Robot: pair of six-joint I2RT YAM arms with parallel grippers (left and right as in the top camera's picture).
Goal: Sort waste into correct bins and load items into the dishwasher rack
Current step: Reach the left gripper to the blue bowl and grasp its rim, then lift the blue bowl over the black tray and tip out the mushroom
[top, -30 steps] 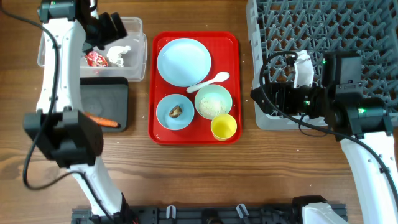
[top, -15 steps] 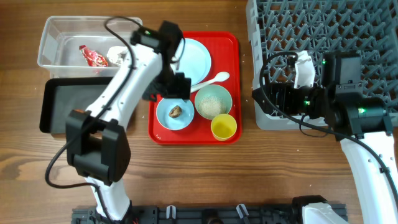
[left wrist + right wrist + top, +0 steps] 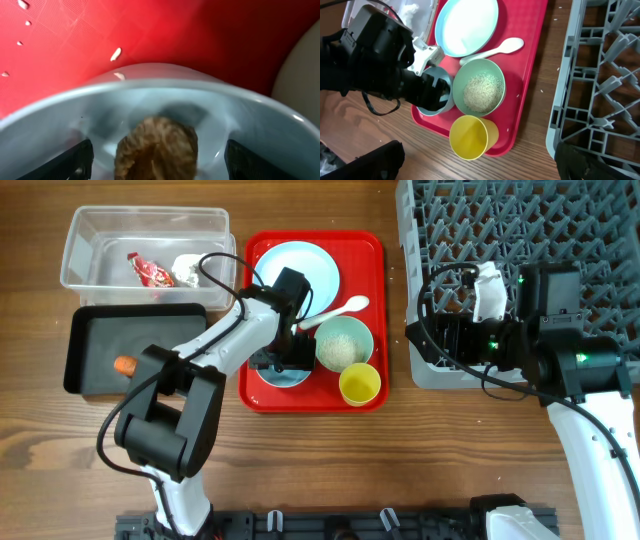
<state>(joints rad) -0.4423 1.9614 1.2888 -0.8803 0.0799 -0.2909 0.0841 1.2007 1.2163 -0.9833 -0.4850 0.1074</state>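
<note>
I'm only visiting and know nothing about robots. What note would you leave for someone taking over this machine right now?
Left gripper: open, down in the light blue bowl, straddling the brown scrap.
Right gripper: open, empty, by the rack's edge.
Done: wrapper and tissue in the clear tub; carrot in the black tray.
To do: bin the scrap and the rice in the green bowl; load plate, both bowls, yellow cup and spoon into the rack.
</note>
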